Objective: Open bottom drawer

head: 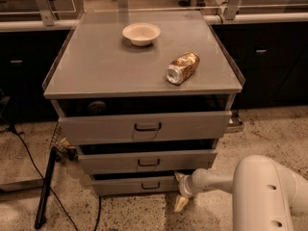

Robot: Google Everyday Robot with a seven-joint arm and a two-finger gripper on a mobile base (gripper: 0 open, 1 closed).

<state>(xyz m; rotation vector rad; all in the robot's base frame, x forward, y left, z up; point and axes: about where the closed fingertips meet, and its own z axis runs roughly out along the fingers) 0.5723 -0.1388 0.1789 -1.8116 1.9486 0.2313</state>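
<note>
1. Bottom drawer (130, 185) is seen as the lowest and narrowest of three grey fronts under the table (96, 66), just above the speckled floor (269, 134). A small dark loop handle (150, 185) is set at the middle of its front, and a thin dark gap is visible along its top edge.
2. No writing can be read anywhere. The can (182, 68), lying on its side on the table's right half with its silver end turned toward the front edge, is wrapped in a gold and brown label whose print cannot be made out.
3. A white bowl (141, 33) is placed upright toward the back of the table, well apart from the can, and nothing is seen inside it.
4. The top drawer (144, 126) is pulled out a little, and a dark round object (96, 107) is glimpsed in the shadow behind its front. The middle drawer (147, 161) is also slightly out.
5. The gripper (180, 190) is held low at the right end of the bottom drawer, carried by a white arm (269, 191) from the lower right.
6. The tan fingers (180, 204) are spread apart, one above the other, and nothing is held between them. The upper one is just beside the drawer's right corner; contact cannot be told.
</note>
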